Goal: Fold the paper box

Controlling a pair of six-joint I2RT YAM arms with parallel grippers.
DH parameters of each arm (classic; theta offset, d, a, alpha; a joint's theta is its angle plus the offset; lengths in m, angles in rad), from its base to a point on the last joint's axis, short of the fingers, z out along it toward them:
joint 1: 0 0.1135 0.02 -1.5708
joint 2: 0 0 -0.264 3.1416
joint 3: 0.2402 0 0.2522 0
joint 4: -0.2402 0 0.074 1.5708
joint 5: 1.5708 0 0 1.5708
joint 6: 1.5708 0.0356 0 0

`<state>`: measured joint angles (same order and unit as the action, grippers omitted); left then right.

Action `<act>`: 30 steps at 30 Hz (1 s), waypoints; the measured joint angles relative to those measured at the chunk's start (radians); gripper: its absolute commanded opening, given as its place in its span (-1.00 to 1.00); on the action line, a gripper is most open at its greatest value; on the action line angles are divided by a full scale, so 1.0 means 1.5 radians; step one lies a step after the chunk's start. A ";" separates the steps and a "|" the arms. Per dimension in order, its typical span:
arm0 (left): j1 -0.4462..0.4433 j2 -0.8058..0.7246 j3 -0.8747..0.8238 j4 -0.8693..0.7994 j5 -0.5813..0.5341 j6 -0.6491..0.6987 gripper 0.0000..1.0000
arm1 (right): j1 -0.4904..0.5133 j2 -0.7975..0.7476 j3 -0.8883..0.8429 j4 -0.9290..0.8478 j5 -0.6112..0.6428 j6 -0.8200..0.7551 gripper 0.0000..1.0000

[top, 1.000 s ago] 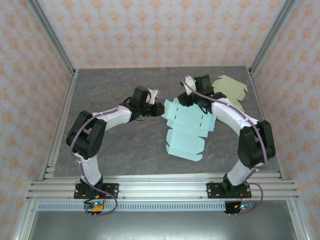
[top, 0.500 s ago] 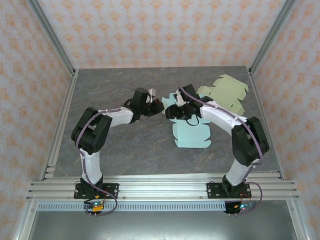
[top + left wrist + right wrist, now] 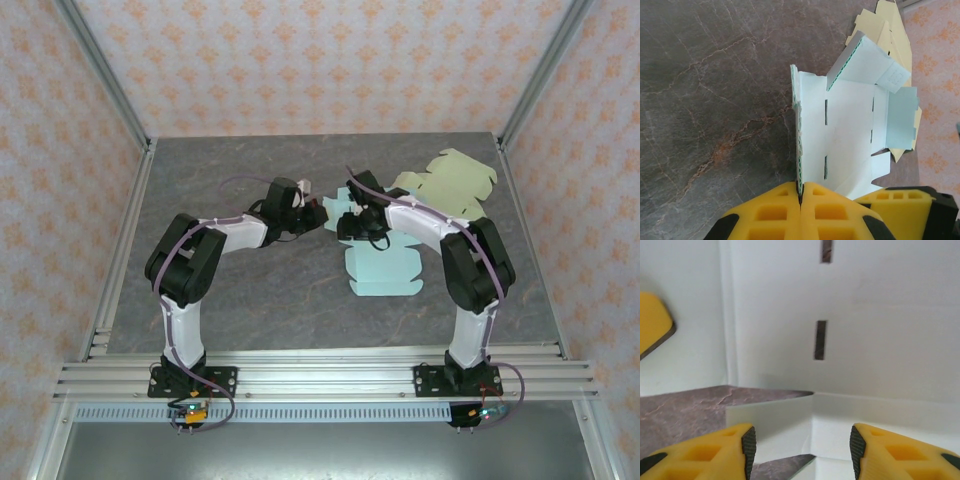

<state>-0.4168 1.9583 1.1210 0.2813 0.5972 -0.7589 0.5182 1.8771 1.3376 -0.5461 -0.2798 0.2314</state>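
The paper box (image 3: 385, 268) is a pale blue die-cut sheet lying mid-table, its left panel raised upright. My left gripper (image 3: 318, 215) is shut on the top edge of that upright panel (image 3: 800, 192); the white inner face of the box (image 3: 850, 130) spreads out to the right of it, with slots and a raised far flap. My right gripper (image 3: 345, 222) sits just right of the left one, over the box's left part. Its fingertips (image 3: 802, 447) stand open, facing the white inner wall (image 3: 880, 315), with a low folded flap (image 3: 775, 422) ahead of the gap, untouched.
A cream flat box blank (image 3: 450, 180) lies at the back right, partly under the blue sheet. The table (image 3: 240, 290) is dark marbled stone, walled by aluminium posts and patterned panels. A yellow finger of the other gripper (image 3: 652, 322) shows at the left of the right wrist view.
The right gripper swung left from the box's far side to beside the left gripper. The sheet went from lying spread out to partly folded up, and its footprint shrank.
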 measured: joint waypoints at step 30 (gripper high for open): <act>0.021 0.003 -0.006 -0.018 0.034 -0.040 -1.00 | 0.014 -0.041 -0.041 0.053 0.139 0.062 0.19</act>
<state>-0.3851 1.9629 1.1114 0.2539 0.6483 -0.8188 0.5400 1.8160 1.2758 -0.4664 -0.0715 0.3241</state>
